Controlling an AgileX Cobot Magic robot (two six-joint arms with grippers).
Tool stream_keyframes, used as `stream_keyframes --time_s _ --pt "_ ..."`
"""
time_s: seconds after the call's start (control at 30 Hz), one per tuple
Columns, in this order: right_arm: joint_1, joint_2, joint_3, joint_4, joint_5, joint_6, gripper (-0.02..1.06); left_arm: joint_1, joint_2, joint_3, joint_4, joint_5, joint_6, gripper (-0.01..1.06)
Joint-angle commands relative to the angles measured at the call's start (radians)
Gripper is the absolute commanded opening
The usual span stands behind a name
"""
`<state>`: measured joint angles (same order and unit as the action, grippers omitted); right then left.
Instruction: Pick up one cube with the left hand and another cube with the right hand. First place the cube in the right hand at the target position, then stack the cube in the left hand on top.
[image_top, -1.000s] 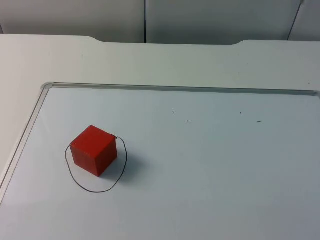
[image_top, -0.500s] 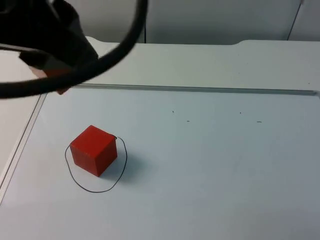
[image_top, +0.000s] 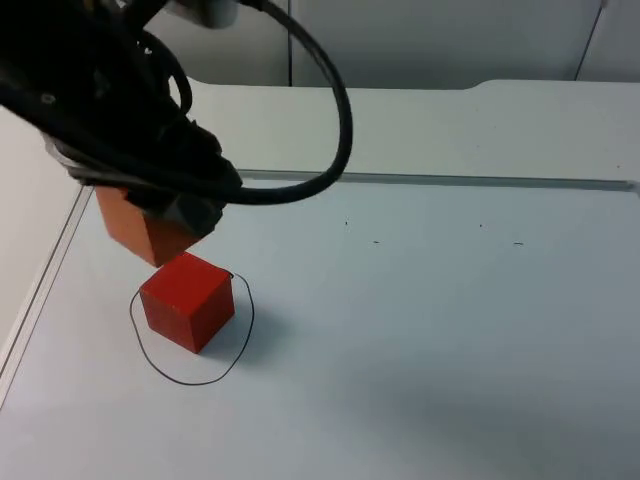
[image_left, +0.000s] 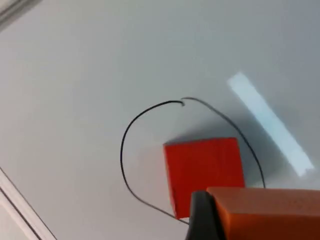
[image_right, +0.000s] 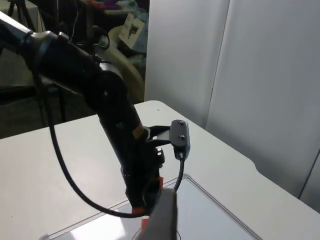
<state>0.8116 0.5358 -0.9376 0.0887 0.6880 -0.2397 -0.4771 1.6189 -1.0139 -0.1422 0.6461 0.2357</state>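
- Step: the stacking leg; red cube (image_top: 187, 301) sits on the table (image_top: 420, 340) inside the drawn ring (image_top: 247, 325), toward the ring's far-left side, so the first placement looks done; second cube not yet on it
- Left gripper (image_top: 160, 222) is clenched on the orange cube (image_top: 142, 232); held clear of the table, up and to the far-left of the red cube; in the top view their edges nearly meet but I judge the orange one is above, not touching
- Left wrist view: orange cube (image_left: 270, 214) sits between the fingers, one black finger (image_left: 202, 215) against its side; red cube (image_left: 204, 172) lies just beyond it, ring (image_left: 145, 112) around that
- Next move, my read: shift toward the ring until the orange cube is centred over the red one; match yaw to its faces; descend straight; release only once seated; an off-centre drop risks a tip or nudging the red cube out of the ring
- Left arm pose: comes in from the upper-left corner of the top view, wrist pitched down over the table's left side; right wrist view shows it (image_right: 115, 135) bent over the table edge
- Right gripper (image_right: 161, 220): waits well back from the work area, looking across at the left arm; can't tell whether it is released or clenched
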Motion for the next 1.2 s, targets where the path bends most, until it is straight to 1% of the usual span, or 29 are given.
stream_keyframes --time_s 0.0,0.1,0.2,0.3,0.4,0.53,0.9,1.17 --pt "-0.001 -0.002 0.007 -0.014 0.003 0.005 0.79 0.02 0.006 -0.011 -0.028 -0.018 -0.009 0.0" --pt "-0.001 -0.002 0.007 -0.016 0.003 0.005 0.79 0.028 0.015 -0.011 -0.06 -0.025 0.008 0.0" --pt "-0.001 -0.002 0.007 -0.039 0.003 0.005 0.79 0.028 0.038 -0.011 -0.096 -0.06 0.012 0.0" --pt "-0.001 -0.002 0.007 -0.039 0.003 0.005 0.79 0.028 0.059 -0.011 -0.115 -0.069 0.024 0.0" --pt "-0.001 -0.002 0.007 -0.036 0.003 0.005 0.79 0.028 0.08 -0.011 -0.111 -0.074 0.027 0.0" --pt "-0.001 -0.002 0.007 -0.036 0.012 0.005 0.79 0.028 0.109 -0.011 -0.106 -0.107 0.027 0.0" --pt "-0.001 -0.002 0.007 -0.039 0.033 0.005 0.79 0.028 0.129 -0.009 -0.109 -0.129 0.076 0.0" --pt "-0.001 -0.002 0.007 -0.041 0.032 0.003 0.79 0.028 0.138 -0.009 -0.109 -0.143 0.078 0.0"
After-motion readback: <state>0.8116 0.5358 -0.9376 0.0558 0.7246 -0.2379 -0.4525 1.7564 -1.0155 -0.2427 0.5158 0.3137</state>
